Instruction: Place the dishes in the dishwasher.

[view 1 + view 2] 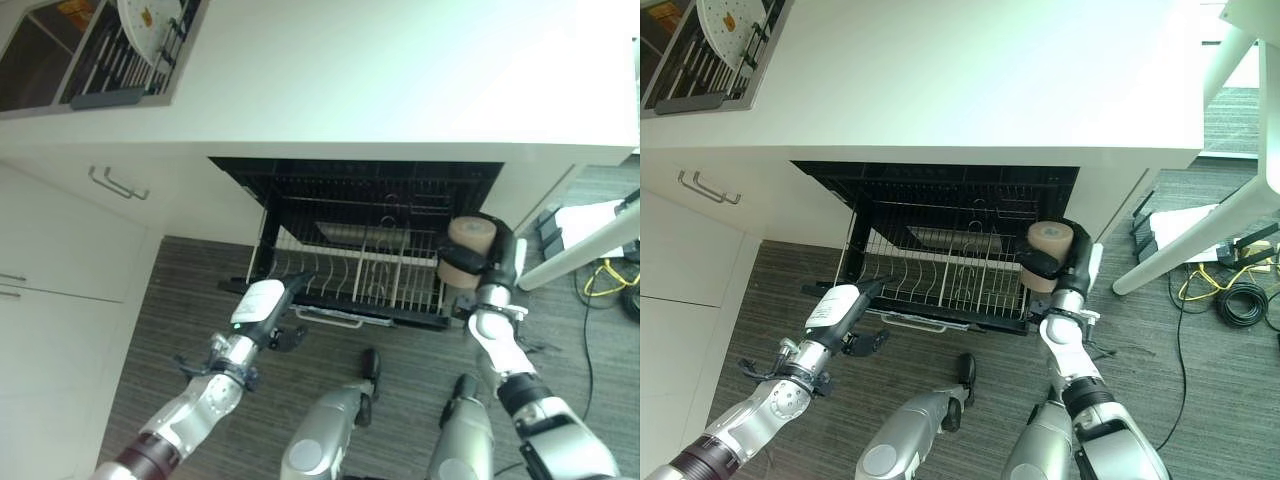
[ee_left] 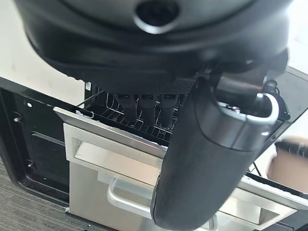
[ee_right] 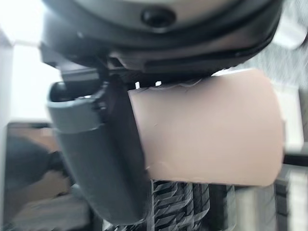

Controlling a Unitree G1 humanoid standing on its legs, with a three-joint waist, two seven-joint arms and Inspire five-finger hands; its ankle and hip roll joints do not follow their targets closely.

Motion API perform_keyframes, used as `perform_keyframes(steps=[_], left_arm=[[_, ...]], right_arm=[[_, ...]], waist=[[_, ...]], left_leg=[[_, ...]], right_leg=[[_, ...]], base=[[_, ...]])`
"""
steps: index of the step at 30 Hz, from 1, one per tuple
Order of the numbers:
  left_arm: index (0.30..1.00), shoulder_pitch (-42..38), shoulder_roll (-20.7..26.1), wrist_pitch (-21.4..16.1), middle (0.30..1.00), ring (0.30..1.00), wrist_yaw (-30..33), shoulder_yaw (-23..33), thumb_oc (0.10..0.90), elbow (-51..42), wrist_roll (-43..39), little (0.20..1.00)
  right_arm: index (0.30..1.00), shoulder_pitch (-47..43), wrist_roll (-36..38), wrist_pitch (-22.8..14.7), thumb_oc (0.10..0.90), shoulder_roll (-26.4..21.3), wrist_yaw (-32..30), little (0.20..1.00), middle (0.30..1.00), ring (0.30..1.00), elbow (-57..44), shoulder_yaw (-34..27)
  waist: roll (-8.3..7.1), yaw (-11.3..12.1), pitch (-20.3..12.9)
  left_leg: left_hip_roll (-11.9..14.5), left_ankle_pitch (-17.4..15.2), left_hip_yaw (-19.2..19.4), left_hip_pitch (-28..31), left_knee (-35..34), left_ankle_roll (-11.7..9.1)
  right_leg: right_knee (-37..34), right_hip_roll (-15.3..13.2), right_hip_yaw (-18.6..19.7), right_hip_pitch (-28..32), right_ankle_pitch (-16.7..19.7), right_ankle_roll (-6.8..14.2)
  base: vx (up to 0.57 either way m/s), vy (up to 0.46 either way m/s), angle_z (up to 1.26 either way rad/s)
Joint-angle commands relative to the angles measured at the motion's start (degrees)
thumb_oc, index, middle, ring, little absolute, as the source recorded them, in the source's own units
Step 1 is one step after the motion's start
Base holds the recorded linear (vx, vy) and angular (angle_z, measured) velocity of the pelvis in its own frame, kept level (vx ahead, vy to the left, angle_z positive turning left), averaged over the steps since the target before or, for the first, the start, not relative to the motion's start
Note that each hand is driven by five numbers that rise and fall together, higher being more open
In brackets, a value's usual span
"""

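Right hand point(image 1: 1065, 268): we see it curled round a beige cylindrical cup point(image 1: 1048, 246), held over the right end of the rack.
Left hand point(image 1: 845, 303): we see straight fingers resting on the front left edge of the black wire dishwasher rack point(image 1: 940, 280).
Rack: pulled out from the open dishwasher under the white table point(image 1: 970, 70).
Far left: a white round plate point(image 1: 150, 25) stands in a dish drainer point(image 1: 115, 60).

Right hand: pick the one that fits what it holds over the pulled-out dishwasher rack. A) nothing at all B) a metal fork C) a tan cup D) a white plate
C: the right hand has its fingers curled round a tan cup at the right end of the dishwasher rack, and the right wrist view shows the cup against the palm.
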Motion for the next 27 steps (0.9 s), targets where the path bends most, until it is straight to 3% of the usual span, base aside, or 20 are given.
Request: perform_keyframes(steps=[1, 11, 14, 18, 22, 27], left_arm=[[0.9, -1.0, -0.9, -1.2, 0.9, 0.9, 3.1, 4.8, 0.8, -4.4, -0.2, 0.9], [0.9, -1.0, -1.6, -0.5, 0.9, 0.9, 3.1, 4.9, 0.8, -4.4, -0.3, 0.9], [0.9, -0.8, -1.8, -0.4, 0.9, 0.9, 3.2, 5.0, 0.8, -4.5, -0.2, 0.9], [0.9, 0.1, -2.0, -0.3, 0.9, 0.9, 3.2, 5.4, 0.8, -4.9, -0.6, 0.9], [0.9, 1.3, -2.2, -0.5, 0.9, 0.9, 3.2, 5.3, 0.8, -5.0, -0.8, 0.9], [0.9, 2.1, -2.1, -1.5, 0.9, 0.9, 4.3, 4.3, 0.8, -4.4, -0.7, 0.9]], right_arm=[[0.3, 2.3, 1.4, -1.0, 0.4, -1.9, 1.7, 0.3, 0.3, 0.3, -0.9, -0.4], [0.3, 3.1, 6.4, -0.8, 0.4, -0.6, 11.0, 0.3, 0.3, 0.3, -1.5, 1.4], [0.3, 3.2, 6.1, -1.6, 0.4, -0.3, 11.2, 0.3, 0.3, 0.3, -2.6, 2.0], [0.3, 3.6, 4.6, -3.3, 0.4, -0.3, 9.0, 0.3, 0.3, 0.3, -6.9, 3.0], [0.3, 2.5, 1.0, -8.1, 0.4, -1.0, 4.1, 0.3, 0.3, 0.3, -11.0, 2.7], [0.3, 0.7, -2.3, -11.1, 0.4, -1.5, 0.0, 0.3, 0.3, 0.3, -16.2, 2.5]], waist=[[1.04, 0.3, -2.6], [1.33, 0.2, -2.3], [1.37, 0.2, -2.3], [1.68, 0.1, -2.5], [1.78, 0.4, -2.9], [1.93, 0.6, -3.2]], left_leg=[[5.6, -11.9, 1.1, -0.9, 6.6, -4.2], [5.5, -11.7, 1.1, -0.9, 6.6, -4.2], [5.5, -11.6, 1.1, -0.9, 6.6, -4.2], [5.4, -11.5, 1.1, -0.9, 6.6, -4.2], [5.3, -11.5, 1.1, -0.7, 6.6, -4.1], [5.2, -11.7, 0.9, -0.4, 6.6, -4.0]], right_leg=[[-5.1, -1.7, 1.1, 0.1, 0.4, 1.8], [-5.1, -1.9, 1.2, 0.3, 0.2, 1.7], [-5.1, -1.9, 1.2, 0.3, 0.2, 1.7], [-5.1, -2.0, 1.1, 0.4, 0.0, 1.6], [-5.1, -2.3, 0.7, 0.9, -0.1, 1.7], [-5.1, -2.3, 0.6, 1.2, -0.3, 1.6]], base=[[0.0, 0.0, 0.0], [0.0, 0.004, 0.0], [0.01, 0.021, -0.01], [0.02, 0.043, -0.01], [0.01, 0.009, 0.0], [0.02, 0.007, 0.01]])
